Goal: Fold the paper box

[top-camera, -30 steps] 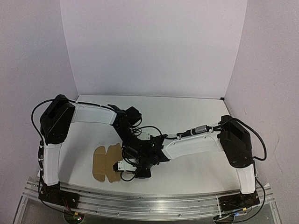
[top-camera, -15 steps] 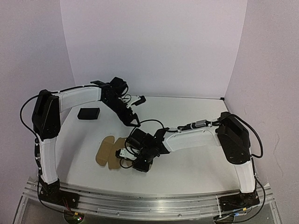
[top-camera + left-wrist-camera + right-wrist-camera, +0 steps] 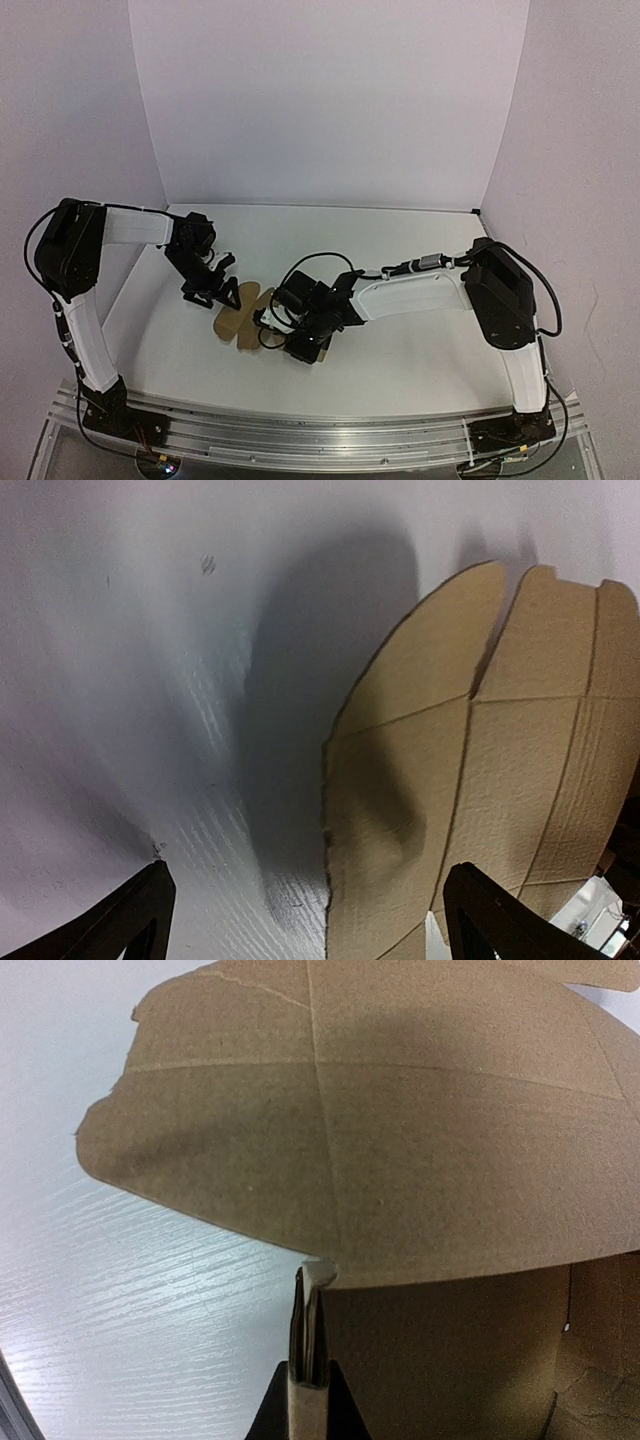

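Observation:
The paper box (image 3: 238, 320) is a partly folded brown box with upright walls and rounded flaps, lying on the white table left of centre. My left gripper (image 3: 218, 290) hovers low over its far-left flaps, open. In the left wrist view the box (image 3: 500, 740) fills the right half, and its left edge runs between the spread fingers of that gripper (image 3: 315, 920). My right gripper (image 3: 275, 318) is at the box's right side. In the right wrist view a raised flap (image 3: 400, 1110) arches overhead, and the gripper (image 3: 310, 1290) is shut on a thin cardboard edge held upright.
White walls close in the table at the back and on both sides (image 3: 320, 120). The right arm's cables (image 3: 320, 265) loop above its wrist near the box. A metal rail (image 3: 320, 430) runs along the near edge.
The left arm swung over to the box's left side and its jaws opened wide. The right gripper stayed shut, and the box shifted slightly right.

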`<action>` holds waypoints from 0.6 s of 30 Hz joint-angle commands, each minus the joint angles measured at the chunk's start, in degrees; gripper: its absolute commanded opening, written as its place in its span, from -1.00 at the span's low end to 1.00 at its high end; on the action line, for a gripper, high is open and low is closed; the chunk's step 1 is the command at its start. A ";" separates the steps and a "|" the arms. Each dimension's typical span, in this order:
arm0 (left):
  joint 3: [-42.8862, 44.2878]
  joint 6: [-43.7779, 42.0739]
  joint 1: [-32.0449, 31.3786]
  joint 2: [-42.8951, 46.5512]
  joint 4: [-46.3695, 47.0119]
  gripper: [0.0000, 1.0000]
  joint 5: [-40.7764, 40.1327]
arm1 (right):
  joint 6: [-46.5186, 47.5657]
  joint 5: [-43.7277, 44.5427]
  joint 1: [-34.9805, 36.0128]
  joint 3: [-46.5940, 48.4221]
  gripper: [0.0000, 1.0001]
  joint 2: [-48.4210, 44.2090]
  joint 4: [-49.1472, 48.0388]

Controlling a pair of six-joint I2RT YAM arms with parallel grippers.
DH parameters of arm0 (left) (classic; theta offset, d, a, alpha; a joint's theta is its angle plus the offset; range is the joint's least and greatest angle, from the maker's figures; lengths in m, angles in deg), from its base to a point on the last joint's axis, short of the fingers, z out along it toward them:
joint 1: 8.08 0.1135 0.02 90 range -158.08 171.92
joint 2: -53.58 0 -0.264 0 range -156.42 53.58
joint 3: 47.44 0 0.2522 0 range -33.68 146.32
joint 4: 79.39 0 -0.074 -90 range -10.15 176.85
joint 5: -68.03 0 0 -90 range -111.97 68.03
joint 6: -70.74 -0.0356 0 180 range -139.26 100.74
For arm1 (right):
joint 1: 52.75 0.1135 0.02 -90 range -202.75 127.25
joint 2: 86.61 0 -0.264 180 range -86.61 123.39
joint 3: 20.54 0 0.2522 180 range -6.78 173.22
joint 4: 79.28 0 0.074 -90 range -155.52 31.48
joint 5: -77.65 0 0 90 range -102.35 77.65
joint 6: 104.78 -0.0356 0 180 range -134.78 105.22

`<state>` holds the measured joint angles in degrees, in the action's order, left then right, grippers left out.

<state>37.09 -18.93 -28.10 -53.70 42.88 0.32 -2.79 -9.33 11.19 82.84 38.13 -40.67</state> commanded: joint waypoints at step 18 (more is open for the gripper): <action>1.33 5.13 1.07 1.17 6.88 -0.70 29.45 | -4.46 2.55 -0.16 6.01 -0.98 5.15 0.99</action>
<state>34.23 -13.36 -26.78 -54.49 49.52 23.73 -5.90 -7.25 11.17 86.94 40.80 -40.18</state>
